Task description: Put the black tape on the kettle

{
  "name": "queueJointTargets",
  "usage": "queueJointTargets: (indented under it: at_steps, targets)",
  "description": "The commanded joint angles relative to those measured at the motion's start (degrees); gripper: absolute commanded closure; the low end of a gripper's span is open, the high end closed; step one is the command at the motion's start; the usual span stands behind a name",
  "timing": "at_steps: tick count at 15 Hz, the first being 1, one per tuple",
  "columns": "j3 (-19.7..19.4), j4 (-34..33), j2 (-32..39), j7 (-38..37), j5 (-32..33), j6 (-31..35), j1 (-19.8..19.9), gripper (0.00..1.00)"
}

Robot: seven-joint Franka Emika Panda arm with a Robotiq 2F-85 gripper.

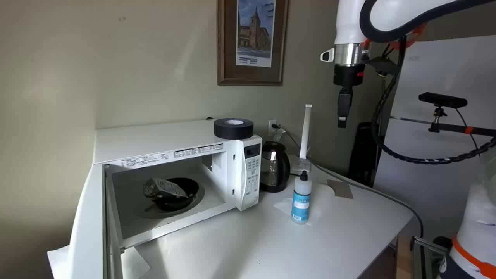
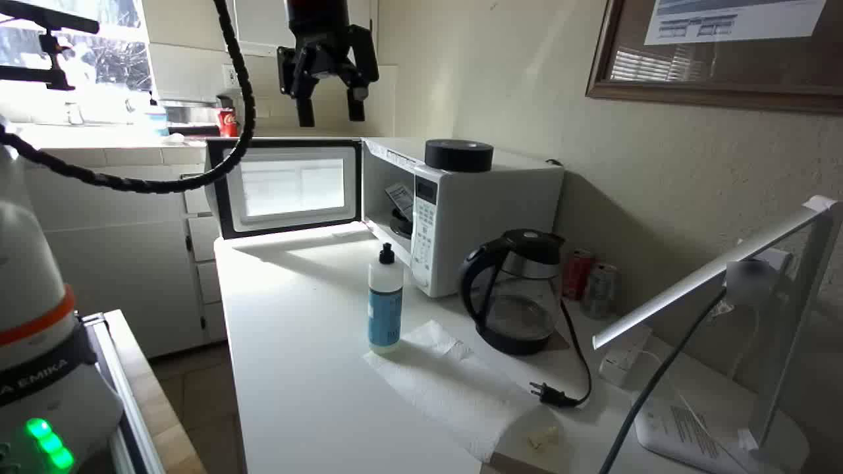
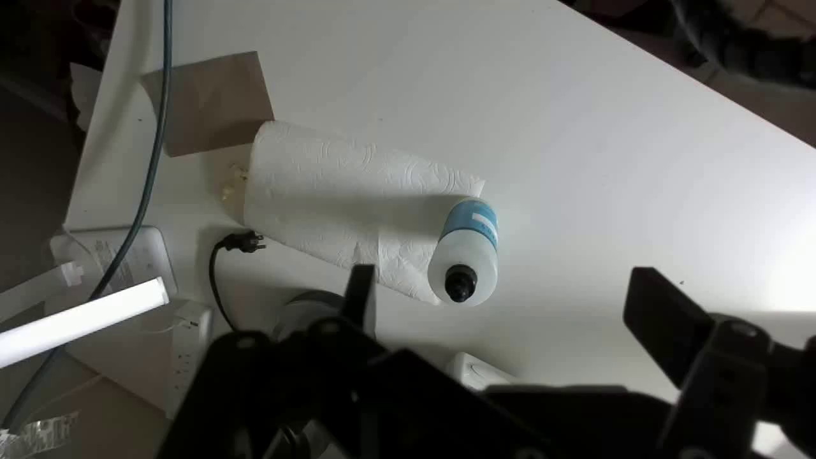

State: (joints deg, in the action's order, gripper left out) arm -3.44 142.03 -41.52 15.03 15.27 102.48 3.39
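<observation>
The end effector (image 2: 331,118) hangs high in the air, and its two fingers (image 2: 305,112) are spread wide apart. The black tape (image 1: 233,130) is off to the side, well apart from the end effector, lying flat on top of the white microwave (image 2: 500,210). The kettle (image 2: 517,296) is lower than the end effector, standing on the bench (image 2: 303,368) just beside the microwave. The bottle (image 3: 464,252) with the blue label stands on the bench down below the end effector, and the wrist view shows it in the space between the two fingers. A white paper towel (image 3: 338,197) lies by the bottle, lower than the end effector too. The microwave door (image 2: 290,191) is open, off to the side and apart from the end effector. Inside the microwave, a packet (image 1: 164,188) lies tilted on a black dish (image 1: 190,186).
</observation>
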Motion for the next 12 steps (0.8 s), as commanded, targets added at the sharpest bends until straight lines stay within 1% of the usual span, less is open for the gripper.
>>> queueJointTargets:
  at_steps: [1,3,6,10,11,12]
  targets:
    - [-0.7,-0.2,0.0,-0.5,0.5,-0.3,-1.0,0.0]
    - [-0.4,-3.2,3.3,-7.3,-4.1,0.6,-0.5,0.0]
    - [0.6,-9.9,9.5,-14.9,-8.9,2.6,-0.2,0.0]
    - [2.3,-17.9,15.7,-26.2,-11.9,5.1,1.3,0.0]
    - [1.4,-13.6,11.6,-21.4,-10.3,4.9,0.4,0.0]
    - [1.7,-15.5,13.3,-23.4,-10.5,5.1,0.6,0.0]
